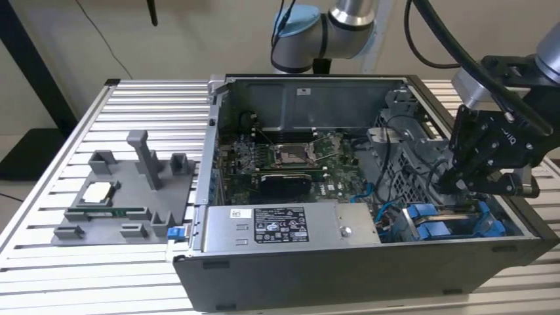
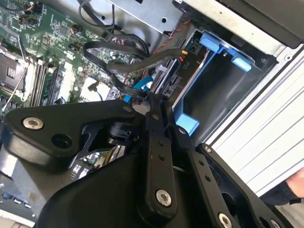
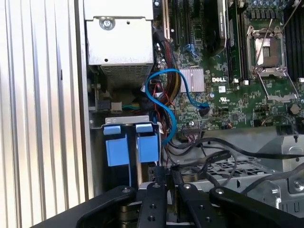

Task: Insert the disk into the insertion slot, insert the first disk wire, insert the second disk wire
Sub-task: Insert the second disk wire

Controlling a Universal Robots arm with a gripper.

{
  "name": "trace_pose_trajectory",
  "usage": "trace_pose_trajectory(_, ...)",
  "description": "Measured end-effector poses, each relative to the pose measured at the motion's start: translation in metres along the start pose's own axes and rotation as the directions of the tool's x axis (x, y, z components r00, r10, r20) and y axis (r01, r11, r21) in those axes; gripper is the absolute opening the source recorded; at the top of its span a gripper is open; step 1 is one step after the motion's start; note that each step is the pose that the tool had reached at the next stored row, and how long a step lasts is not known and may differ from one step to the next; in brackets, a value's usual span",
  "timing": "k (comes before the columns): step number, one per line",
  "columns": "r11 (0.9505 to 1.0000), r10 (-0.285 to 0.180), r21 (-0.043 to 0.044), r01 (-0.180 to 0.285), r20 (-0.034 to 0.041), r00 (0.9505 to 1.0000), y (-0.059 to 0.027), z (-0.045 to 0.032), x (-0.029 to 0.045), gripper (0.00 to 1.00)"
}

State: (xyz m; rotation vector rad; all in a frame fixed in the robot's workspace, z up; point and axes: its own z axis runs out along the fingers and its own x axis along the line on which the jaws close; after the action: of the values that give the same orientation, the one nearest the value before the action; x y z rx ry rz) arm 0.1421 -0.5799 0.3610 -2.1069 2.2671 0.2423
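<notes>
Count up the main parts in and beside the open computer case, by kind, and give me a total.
Blue caddies: 2
Power supply: 1
Processor socket: 1
Grey parts tray on the table beside the case: 1
Gripper: 1
Total: 6

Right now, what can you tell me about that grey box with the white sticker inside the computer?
The power supply is a boxy unit of bare grey metal, lying flat along the near wall of the open case in the exterior view. A small white sticker and a larger black label with white print cover part of its top. In the first wrist view its end shows a screw and a vent grille, with bundled wires beside it.
</notes>
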Motion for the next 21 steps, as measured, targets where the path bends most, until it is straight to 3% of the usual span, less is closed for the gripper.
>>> trace_pose_trajectory(9,1.0,0.0,0.0041,0.0,0.0011,1.0,-0.0037,0.0056,0.0034,0.16)
trace_pose_trajectory(14,0.9994,-0.004,0.0336,0.004,-0.0006,1.0,-0.0041,0.0101,0.004,0.16)
trace_pose_trajectory(19,0.9975,-0.008,0.0707,0.008,-0.0056,1.0,-0.0037,0.0136,0.0045,0.16)
trace_pose_trajectory(21,0.9971,-0.008,0.0753,0.009,-0.0084,0.9999,-0.0037,0.0143,0.0046,0.16)
